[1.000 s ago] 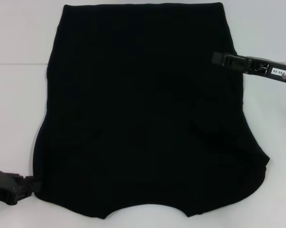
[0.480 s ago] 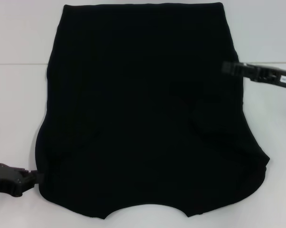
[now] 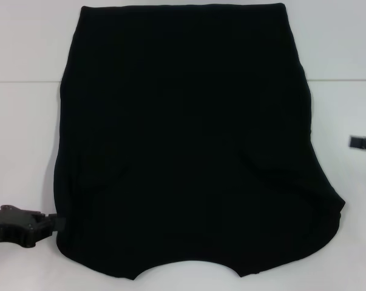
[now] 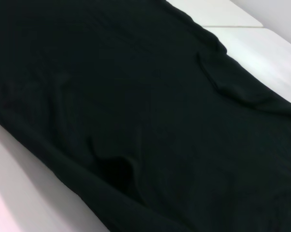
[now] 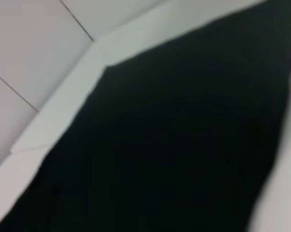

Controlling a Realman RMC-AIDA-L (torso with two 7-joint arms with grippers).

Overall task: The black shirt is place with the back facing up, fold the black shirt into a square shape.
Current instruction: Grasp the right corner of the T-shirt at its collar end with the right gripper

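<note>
The black shirt (image 3: 183,139) lies flat on the white table, sleeves folded inward, its curved neckline at the near edge. At the lower left, my left gripper (image 3: 54,223) sits low, its tip touching the shirt's near left edge. Only the tip of my right gripper (image 3: 362,142) shows, at the picture's right border, apart from the shirt's right side. Dark fabric (image 4: 135,96) with a sleeve fold fills the left wrist view. In the right wrist view, a far corner of the shirt (image 5: 184,145) lies on the table.
The white table (image 3: 19,121) has a seam line running across it on both sides of the shirt. Bare table surface lies left and right of the garment. A pale wall with seams (image 5: 34,43) shows beyond the table in the right wrist view.
My right gripper has drawn back from the shirt's right edge, moving down and to the right until almost out of view. My left gripper has crept right, taking the shirt's edge with it.
</note>
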